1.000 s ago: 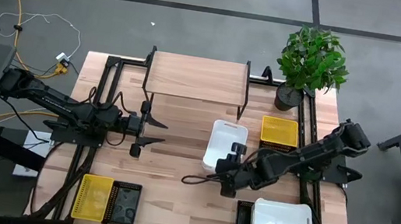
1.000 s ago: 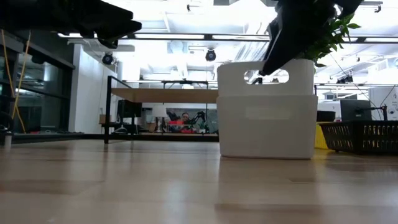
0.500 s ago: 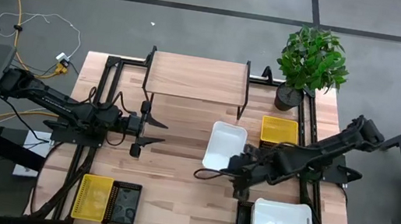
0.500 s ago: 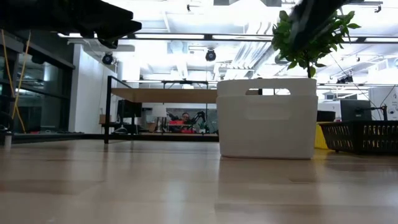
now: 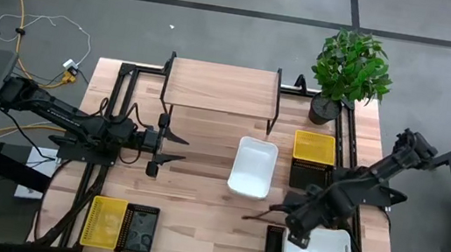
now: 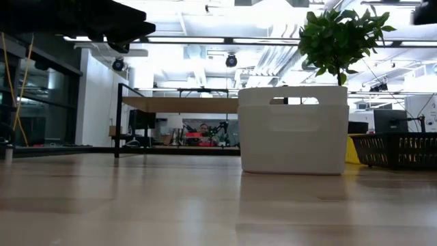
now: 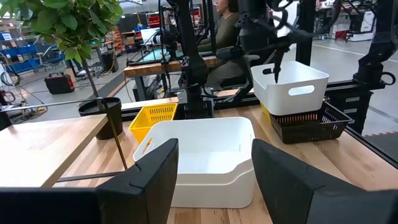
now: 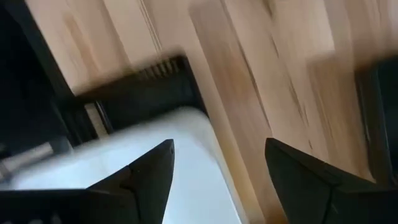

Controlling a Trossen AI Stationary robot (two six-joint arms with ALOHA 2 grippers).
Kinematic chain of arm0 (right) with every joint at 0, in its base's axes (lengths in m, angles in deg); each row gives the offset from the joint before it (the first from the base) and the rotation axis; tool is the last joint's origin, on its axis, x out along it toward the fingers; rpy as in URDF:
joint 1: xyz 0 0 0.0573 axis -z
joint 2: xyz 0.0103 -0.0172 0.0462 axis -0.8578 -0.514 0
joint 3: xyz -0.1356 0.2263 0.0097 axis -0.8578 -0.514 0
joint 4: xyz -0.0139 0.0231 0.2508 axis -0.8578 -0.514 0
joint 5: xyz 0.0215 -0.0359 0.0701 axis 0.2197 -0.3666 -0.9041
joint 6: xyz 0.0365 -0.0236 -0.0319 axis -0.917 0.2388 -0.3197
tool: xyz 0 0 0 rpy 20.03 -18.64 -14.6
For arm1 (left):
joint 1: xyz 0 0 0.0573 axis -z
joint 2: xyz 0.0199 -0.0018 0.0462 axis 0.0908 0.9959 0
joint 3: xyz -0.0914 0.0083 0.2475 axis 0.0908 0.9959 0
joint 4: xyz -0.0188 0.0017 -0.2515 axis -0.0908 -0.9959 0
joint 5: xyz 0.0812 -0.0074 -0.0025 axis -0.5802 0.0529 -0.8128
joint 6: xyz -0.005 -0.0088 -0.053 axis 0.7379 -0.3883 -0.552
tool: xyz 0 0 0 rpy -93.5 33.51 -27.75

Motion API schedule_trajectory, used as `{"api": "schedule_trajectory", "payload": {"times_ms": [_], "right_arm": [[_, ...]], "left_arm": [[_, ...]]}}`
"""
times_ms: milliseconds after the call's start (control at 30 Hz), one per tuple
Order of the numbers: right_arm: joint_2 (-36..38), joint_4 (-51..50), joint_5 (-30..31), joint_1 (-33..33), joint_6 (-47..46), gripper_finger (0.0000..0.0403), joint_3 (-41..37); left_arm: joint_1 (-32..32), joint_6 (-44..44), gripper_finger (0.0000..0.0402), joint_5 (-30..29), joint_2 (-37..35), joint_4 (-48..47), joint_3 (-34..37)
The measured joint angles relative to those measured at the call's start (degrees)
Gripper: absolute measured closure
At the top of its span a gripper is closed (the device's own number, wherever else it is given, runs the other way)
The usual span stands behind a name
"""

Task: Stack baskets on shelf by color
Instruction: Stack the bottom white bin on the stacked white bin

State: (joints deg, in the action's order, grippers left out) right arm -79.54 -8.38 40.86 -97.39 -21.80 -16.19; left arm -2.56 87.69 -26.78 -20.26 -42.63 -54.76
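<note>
White basket [image 5: 253,167] sits mouth-up on the table [image 5: 197,202], mid-table, just in front of the shelf's right legs. Long axis runs front-to-back, slightly skewed, far end leaning right. In the low view its handle-slot wall [image 6: 293,130] faces the camera. Nothing touching it.

Right gripper [image 5: 273,217] is in front of and to the right of that basket, fingers spread wide, holding nothing. It hangs over the back-left corner of the front-right stack: second white basket [image 5: 318,250] on a black basket [image 5: 274,246], with a yellow edge showing under the front. Right wrist view shows the white rim and black grid wall just below the open fingers [image 8: 147,177]; blurred.

Left gripper [image 5: 171,148] hovers left of centre, fingers apart, empty, pointing toward the white basket and well apart from it.

Shelf [image 5: 220,87] at the back centre, top bare. Yellow basket [image 5: 314,147] right of the white one, side by side with a black one, by the plant [image 5: 351,66]. Front left: yellow basket [image 5: 103,220] and black basket [image 5: 138,230] side by side, touching, long axes front-to-back.
</note>
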Motion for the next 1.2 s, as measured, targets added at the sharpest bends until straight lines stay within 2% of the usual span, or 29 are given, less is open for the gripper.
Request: {"api": "schedule_trajectory", "payload": {"times_ms": [333, 600, 833, 967, 1100, 1200], "right_arm": [[0.0, -5.9, -0.3, -6.5, -2.3, 0.0164, 0.0], [0.0, -3.9, -2.0, -9.8, -2.8, 0.0164, -5.1], [0.0, 0.1, -6.9, -9.9, -4.8, 0.0164, -9.9], [0.0, 2.4, -7.1, -9.9, -3.7, 0.0165, -11.3], [0.0, 3.0, -7.0, -9.8, -3.4, 0.0180, -12.3], [0.0, 3.0, -7.0, -9.8, -3.5, 0.0209, -12.3]], "left_arm": [[0.0, -2.4, 0.0209, 0.0, 0.0, 0.0, 0.0], [0.0, -2.4, 0.0209, 0.0, 0.0, 0.0, 0.0], [0.0, -2.4, 0.0209, 0.0, 0.0, 0.0, 0.0], [0.0, -2.4, 0.0209, 0.0, 0.0, 0.0, 0.0], [0.0, -2.4, 0.0209, -0.1, 0.0, 0.0, 0.0], [0.0, -2.4, 0.0209, -0.1, 0.0, 0.0, 0.0]]}}
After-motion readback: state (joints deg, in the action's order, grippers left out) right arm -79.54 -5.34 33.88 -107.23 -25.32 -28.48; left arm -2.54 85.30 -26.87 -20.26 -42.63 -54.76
